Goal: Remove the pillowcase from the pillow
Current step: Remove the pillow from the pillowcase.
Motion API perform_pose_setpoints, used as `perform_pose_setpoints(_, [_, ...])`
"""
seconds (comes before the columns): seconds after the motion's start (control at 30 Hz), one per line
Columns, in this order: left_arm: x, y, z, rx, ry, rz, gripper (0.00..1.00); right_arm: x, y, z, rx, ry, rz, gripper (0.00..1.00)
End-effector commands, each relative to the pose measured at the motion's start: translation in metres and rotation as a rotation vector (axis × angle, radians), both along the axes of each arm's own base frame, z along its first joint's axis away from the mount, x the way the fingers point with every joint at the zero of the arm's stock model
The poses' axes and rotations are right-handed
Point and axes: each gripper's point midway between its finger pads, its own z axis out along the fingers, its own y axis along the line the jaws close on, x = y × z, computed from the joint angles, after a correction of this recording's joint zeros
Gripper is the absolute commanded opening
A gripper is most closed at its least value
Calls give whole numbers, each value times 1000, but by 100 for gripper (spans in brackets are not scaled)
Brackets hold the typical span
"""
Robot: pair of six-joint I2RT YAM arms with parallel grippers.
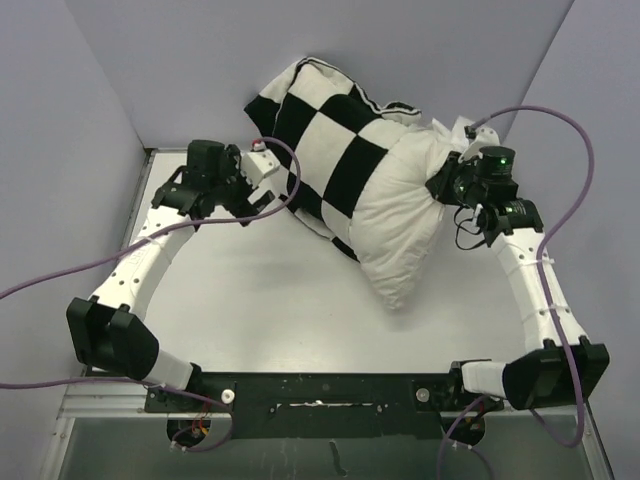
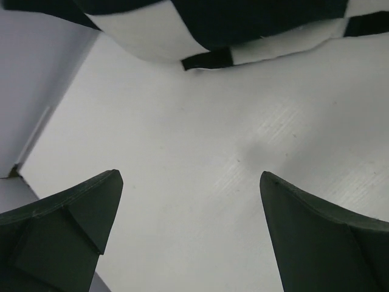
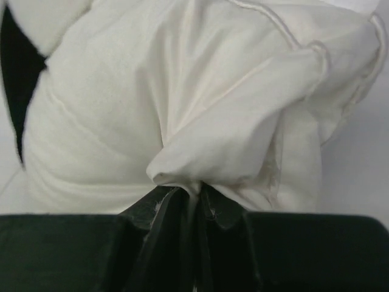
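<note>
White pillow fabric clamped in right gripper, likely as anchor; left gripper wide apart, empty, facing pillowcase edge to pull.

left arm: runs up the left side, elbow bent, wrist swung in toward the middle
left gripper: fingers spread wide apart
right arm: goes straight up the right side, wrist angled inward
right gripper: fingers pinched tight on a bunched fold of the pillow, so yeah, solid grab
</note>
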Motion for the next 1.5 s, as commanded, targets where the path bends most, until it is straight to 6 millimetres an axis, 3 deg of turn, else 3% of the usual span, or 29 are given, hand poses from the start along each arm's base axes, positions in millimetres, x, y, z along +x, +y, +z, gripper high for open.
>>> perform_pose_setpoints(0.0, [10, 3, -19, 30, -35, -12, 97, 10, -26, -51, -214, 109, -44, 0])
perform_pose_setpoints(0.1, [20, 8, -39, -6, 53, 21, 97, 13, -36, -73, -269, 169, -70, 0])
perform_pose_setpoints(0.37, [67, -5, -61, -30, 14, 61, 98, 31, -31, -90, -301, 156, -48, 0])
perform_pose_setpoints(0.57, [115, -10, -71, -40, -61, 115, 98, 63, -26, -101, -337, 159, -29, 0])
perform_pose_setpoints(0.63, [128, -18, -72, -57, -73, 113, 98, 76, -23, -101, -350, 155, -22, 0])
perform_pose_setpoints(0.73, [137, -34, -89, -41, -45, 81, 97, 91, -15, -111, -356, 161, 12, 0])
perform_pose_setpoints(0.83, [141, -49, -117, 2, -5, 33, 90, 103, -2, -124, -354, 166, 60, 0])
perform_pose_setpoints(0.9, [140, -54, -128, 2, 36, 8, 75, 108, 10, -132, -334, 154, 107, 0])
perform_pose_setpoints(0.97, [131, -58, -134, 0, 77, -29, 50, 108, 28, -139, -298, 138, 181, 0])
perform_pose_setpoints(1.0, [124, -59, -134, -2, 91, -51, 32, 107, 38, -142, -278, 131, 229, 0])
perform_pose_setpoints(1.03, [116, -60, -133, -6, 98, -69, 23, 105, 49, -144, -259, 126, 276, 0])
perform_pose_setpoints(1.1, [94, -58, -128, -23, 113, -113, 13, 100, 70, -145, -233, 111, 354, 0])
perform_pose_setpoints(1.17, [63, -52, -129, -38, 156, -152, 7, 92, 92, -146, -204, 92, 428, 0])
perform_pose_setpoints(1.27, [8, -46, -113, -94, 241, -219, 1, 77, 122, -142, -168, 75, 522, 0])
perform_pose_setpoints(1.33, [-28, -40, -102, -109, 291, -264, 4, 68, 135, -145, -173, 98, 548, 0])
perform_pose_setpoints(1.37, [-44, -37, -98, -86, 303, -287, 12, 64, 138, -148, -174, 128, 542, 0])
perform_pose_setpoints(1.43, [-79, -30, -92, -22, 347, -349, 51, 60, 139, -152, -162, 171, 508, 0])
perform_pose_setpoints(1.47, [-92, -25, -90, 32, 356, -359, 63, 58, 139, -154, -150, 190, 489, 0])
